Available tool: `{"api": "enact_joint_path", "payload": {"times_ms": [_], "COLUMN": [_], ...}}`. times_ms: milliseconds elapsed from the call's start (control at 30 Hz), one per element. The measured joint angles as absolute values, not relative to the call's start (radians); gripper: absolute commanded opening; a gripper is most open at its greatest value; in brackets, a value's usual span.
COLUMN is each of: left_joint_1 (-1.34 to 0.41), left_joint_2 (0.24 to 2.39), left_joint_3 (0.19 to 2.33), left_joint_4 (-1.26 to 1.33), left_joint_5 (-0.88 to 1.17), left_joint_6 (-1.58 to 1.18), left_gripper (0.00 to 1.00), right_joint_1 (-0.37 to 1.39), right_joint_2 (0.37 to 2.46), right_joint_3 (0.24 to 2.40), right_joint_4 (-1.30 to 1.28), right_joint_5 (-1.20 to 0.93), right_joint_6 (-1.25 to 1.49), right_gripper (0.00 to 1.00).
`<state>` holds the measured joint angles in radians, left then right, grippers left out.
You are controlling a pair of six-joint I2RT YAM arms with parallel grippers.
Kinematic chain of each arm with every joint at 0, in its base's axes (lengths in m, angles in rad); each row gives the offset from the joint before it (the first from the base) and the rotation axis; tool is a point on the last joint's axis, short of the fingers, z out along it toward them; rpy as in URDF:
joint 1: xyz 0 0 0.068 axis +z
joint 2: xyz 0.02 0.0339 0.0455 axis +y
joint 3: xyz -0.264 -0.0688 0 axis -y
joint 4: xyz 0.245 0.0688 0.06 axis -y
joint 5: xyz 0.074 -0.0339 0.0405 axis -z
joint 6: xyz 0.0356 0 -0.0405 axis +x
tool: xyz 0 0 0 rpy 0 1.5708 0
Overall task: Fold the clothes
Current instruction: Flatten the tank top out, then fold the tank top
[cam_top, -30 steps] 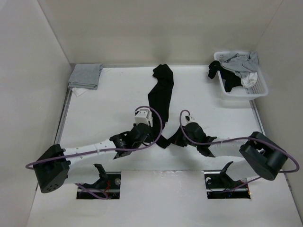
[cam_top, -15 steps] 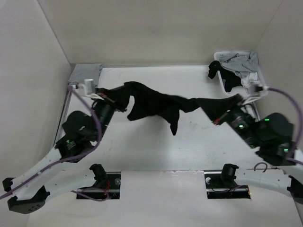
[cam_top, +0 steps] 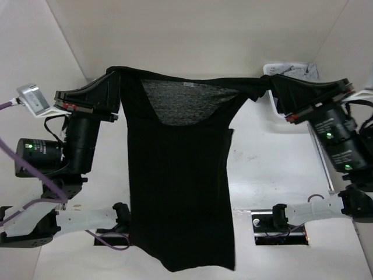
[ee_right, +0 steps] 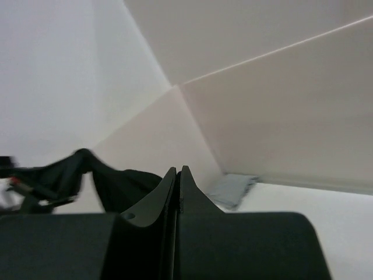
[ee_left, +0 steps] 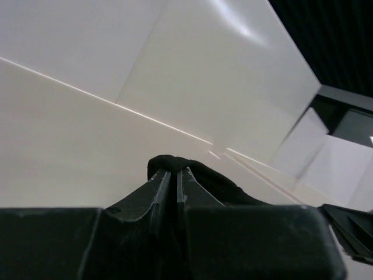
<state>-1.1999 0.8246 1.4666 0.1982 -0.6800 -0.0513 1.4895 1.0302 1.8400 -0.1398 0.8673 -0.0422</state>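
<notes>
Holding a black top [cam_top: 175,192] up high in the air, spread wide from left to right. Pinched tight on one shoulder of it with the left end effector [cam_top: 115,74], fingers squeezed shut, with a little bump of black cloth poking out past the tips in the left wrist view. Pinched tight on the other shoulder with the right end effector [cam_top: 273,81], fingers pressed flat together too. Pulled nearly straight along the upper edge. Hanging down long and flat from there, above the white counter [cam_top: 274,169], with the hem down at the near edge in the top view. Cannot tell if the hem touches the counter. Wide scooped neck at the top, with the grey speckled inside showing through the scoop. Behind the right end effector, a white basket [cam_top: 271,69] in the far right corner. Far off in the right wrist view, a small grey cloth [ee_right: 233,189] lying on the counter close to the wall.
</notes>
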Motion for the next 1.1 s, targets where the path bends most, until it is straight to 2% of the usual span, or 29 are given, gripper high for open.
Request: {"api": "enact_joint_path", "payload": {"times_ms": [67,133,167,200,267,367,433,467,500,533,567,600,667,767,867,933,967,1000,1100], "left_joint_1": [-1.150,-1.040,-0.949,-0.922,-0.742,-0.445,-0.336,-0.313,-0.290,-0.262,-0.251,-0.244,-0.234,-0.224,-0.223,-0.226,-0.233,-0.243,-0.302], "left_joint_2": [0.844,0.867,0.890,0.900,0.963,1.230,1.439,1.518,1.616,1.827,1.937,2.016,2.117,2.101,1.978,1.852,1.772,1.695,1.482], "left_joint_3": [1.446,1.380,1.311,1.290,1.184,1.115,1.129,1.150,1.205,1.385,1.495,1.588,1.709,1.708,1.572,1.425,1.327,1.239,0.962], "left_joint_4": [0.234,0.272,0.287,0.285,0.291,0.279,0.246,0.236,0.196,0.128,0.101,0.073,0.046,0.022,0.061,0.111,0.137,0.139,0.216], "left_joint_5": [-0.689,-0.699,-0.690,-0.686,-0.613,-0.434,-0.375,-0.354,-0.339,-0.306,-0.289,-0.276,-0.257,-0.249,-0.251,-0.261,-0.271,-0.282,-0.332], "left_joint_6": [-0.018,-0.006,-0.025,-0.037,-0.126,-0.331,-0.401,-0.423,-0.438,-0.457,-0.463,-0.468,-0.475,-0.480,-0.489,-0.511,-0.527,-0.540,-0.588], "left_gripper": [0.06,0.06,0.06,0.06,0.06,0.06,0.07,0.14,0.14,0.30,0.39,0.46,0.53,0.59,0.56,0.48,0.40,0.34,0.27], "right_joint_1": [1.413,1.230,1.206,1.108,0.834,0.584,0.484,0.426,0.420,0.361,0.334,0.305,0.264,0.214,0.208,0.233,0.264,0.283,0.404], "right_joint_2": [1.042,1.056,1.061,1.080,1.135,1.327,1.517,1.665,1.682,1.904,2.030,2.162,2.292,2.280,2.107,1.952,1.840,1.791,1.574], "right_joint_3": [1.804,1.718,1.706,1.679,1.610,1.577,1.623,1.677,1.681,1.890,2.025,2.190,2.330,2.284,2.016,1.782,1.617,1.545,1.205], "right_joint_4": [-0.123,-0.127,-0.130,-0.138,-0.146,-0.144,-0.158,-0.156,-0.157,-0.284,-0.302,-0.337,-0.368,-0.421,-0.359,-0.269,-0.208,-0.189,-0.035], "right_joint_5": [0.859,0.817,0.812,0.748,0.580,0.397,0.292,0.229,0.223,0.156,0.129,0.111,0.088,0.083,0.084,0.087,0.091,0.091,0.092], "right_joint_6": [-0.054,-0.018,-0.012,0.044,0.168,0.300,0.360,0.392,0.395,0.436,0.455,0.474,0.500,0.525,0.540,0.551,0.561,0.570,0.610], "right_gripper": [0.00,0.00,0.00,0.00,0.00,0.00,0.00,0.00,0.02,0.13,0.21,0.26,0.33,0.37,0.33,0.21,0.09,0.02,0.00]}}
